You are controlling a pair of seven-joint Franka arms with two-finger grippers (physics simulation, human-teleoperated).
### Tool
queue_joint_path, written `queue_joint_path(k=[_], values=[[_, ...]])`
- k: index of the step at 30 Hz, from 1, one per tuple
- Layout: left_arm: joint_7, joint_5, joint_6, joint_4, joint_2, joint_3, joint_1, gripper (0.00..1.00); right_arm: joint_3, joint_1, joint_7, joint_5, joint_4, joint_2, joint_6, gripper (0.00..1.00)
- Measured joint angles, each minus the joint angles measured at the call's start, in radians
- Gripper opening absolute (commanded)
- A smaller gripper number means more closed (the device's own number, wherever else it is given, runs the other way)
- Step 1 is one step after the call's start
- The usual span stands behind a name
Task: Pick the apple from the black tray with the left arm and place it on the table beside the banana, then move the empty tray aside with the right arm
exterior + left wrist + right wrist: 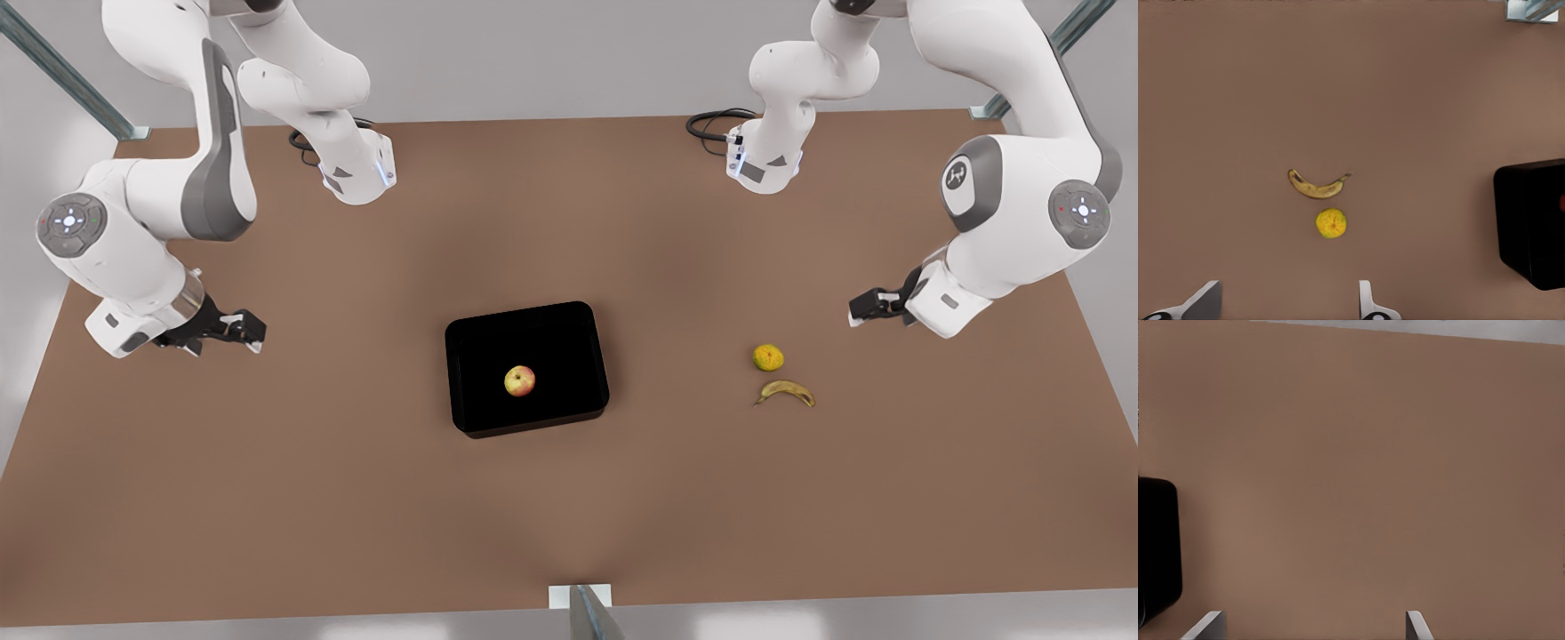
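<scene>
- The small round apple [519,381], yellow with a red-pink blush, sits inside the glossy black rectangular tray [569,324], slightly toward the tray wall nearest the camera; nothing touches it.
- The black tray lies flat near the middle of the large matte brown table [356,498].
- Taking the tray as landmark: the small curved banana [786,392], yellow with brown mottling, lies well off to the front view's right of it, and a duller round yellow-green fruit [768,357] lies just beside the banana on its far side, apart from it.
- The left gripper [861,307] hangs above the table beyond those two fruits from the tray. Its wrist view looks down on the banana [1315,187], the round fruit [1331,223] and an edge of the tray [1531,220]. Its fingers [1368,303] stand spread apart, holding nothing.
- The right gripper [249,332] waits well away from the tray on the front view's left, fingers [1417,627] parted and empty, with a corner of the tray [1157,550] in its wrist view.
- Judged from this, the first step is not yet begun: the apple is untouched.
- The next move calls for the left arm to travel over the tray, centre the spread fingers on the apple, descend inside the low walls and close.
- The bare table around the banana looks like ample room for the placement.
</scene>
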State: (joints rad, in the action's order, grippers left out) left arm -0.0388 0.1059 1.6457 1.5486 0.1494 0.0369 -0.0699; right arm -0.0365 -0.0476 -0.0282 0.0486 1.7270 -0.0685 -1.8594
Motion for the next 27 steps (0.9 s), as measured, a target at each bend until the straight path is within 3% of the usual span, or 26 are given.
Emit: queue_joint_path(k=[4, 7, 10, 13, 21, 27], values=[[-0.003, -0.015, 0.013, -0.004, 0.021, -0.012, -0.018, 1.00, 0.000, -0.001, -0.004, 0.002, -0.001, -0.001, -0.011, 1.00], [-0.047, -0.038, 0.020, -0.104, 0.120, -0.043, -0.251, 1.00, 0.000, 0.005, -0.006, 0.002, -0.001, -0.002, -0.016, 1.00], [-0.163, -0.078, 0.044, -0.409, 0.405, -0.144, -0.437, 1.00, 0.000, 0.010, -0.008, 0.003, -0.001, -0.005, -0.019, 1.00], [-0.312, -0.126, 0.113, -0.598, 0.621, -0.208, -0.532, 1.00, 0.000, 0.010, -0.009, 0.003, -0.001, -0.007, -0.021, 1.00], [-0.644, -0.301, 0.363, -0.683, 0.852, -0.187, -0.659, 1.00, 0.003, 0.006, -0.013, 0.003, -0.001, -0.009, -0.023, 1.00], [-0.819, -0.395, 0.530, -0.695, 0.929, -0.176, -0.702, 1.00, 0.009, 0.005, -0.014, 0.004, -0.001, -0.011, -0.024, 1.00]])
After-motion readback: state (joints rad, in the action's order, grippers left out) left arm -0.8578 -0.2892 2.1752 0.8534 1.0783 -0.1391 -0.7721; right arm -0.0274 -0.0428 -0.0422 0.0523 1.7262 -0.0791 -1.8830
